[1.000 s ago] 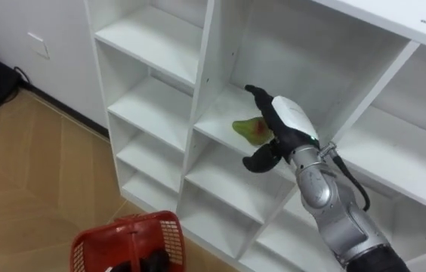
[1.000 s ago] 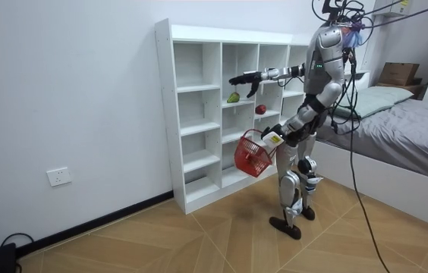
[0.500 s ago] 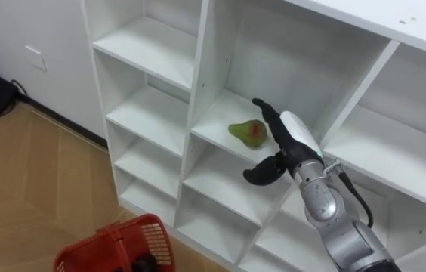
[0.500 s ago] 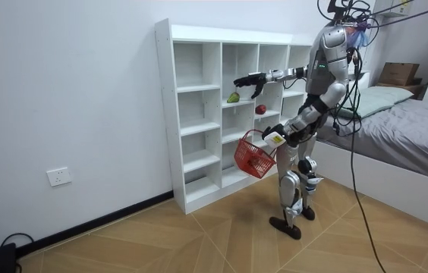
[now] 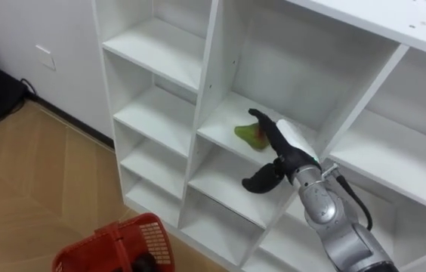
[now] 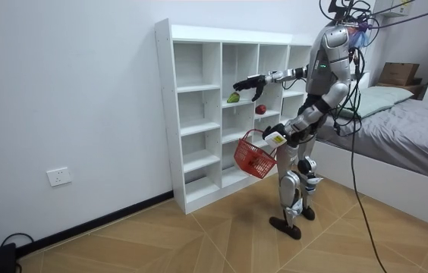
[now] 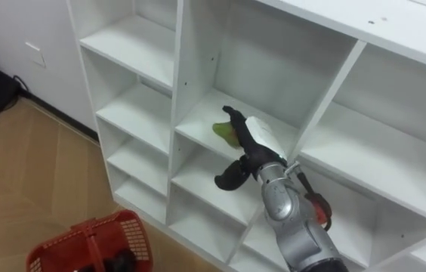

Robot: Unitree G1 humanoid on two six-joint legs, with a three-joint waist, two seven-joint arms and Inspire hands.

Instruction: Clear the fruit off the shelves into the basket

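Pear (image 5: 247,134) beside spread right hand (image 5: 285,147); room view: red fruit (image 6: 260,109) below.

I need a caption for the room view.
Robot's right hand reaches for a green pear in a white shelf unit.

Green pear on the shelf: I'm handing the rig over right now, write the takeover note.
Right robot hand: open, inside the white shelf unit at the green pear, not closed round it.
Left robot hand: shut on the handle of the red basket, held low.
Done: reach to the pear.
Left: grasp pear, drop it in the basket, then fetch the red fruit lower in the next column.
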